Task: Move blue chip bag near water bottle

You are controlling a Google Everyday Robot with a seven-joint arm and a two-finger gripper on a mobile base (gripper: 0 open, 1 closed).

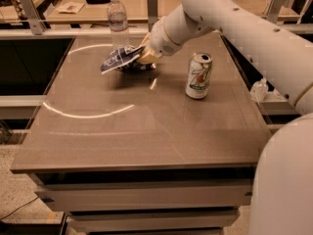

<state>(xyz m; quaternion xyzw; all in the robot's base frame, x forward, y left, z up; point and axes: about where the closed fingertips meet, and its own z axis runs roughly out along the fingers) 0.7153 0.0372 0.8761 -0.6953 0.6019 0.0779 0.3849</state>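
The blue chip bag (119, 59), dark blue and white, is held tilted just above the brown table (146, 131) at its far middle. My gripper (143, 58) is shut on the bag's right end, at the end of the white arm that comes in from the upper right. The water bottle (118, 21), clear with a white cap, stands upright at the table's far edge, just behind the bag and a little to its left. The bag's left tip points left and down toward the table.
A green-and-white soda can (199, 75) stands upright on the table to the right of the gripper. A second table (98, 9) with small items lies behind. My white arm's lower body (283, 180) fills the lower right.
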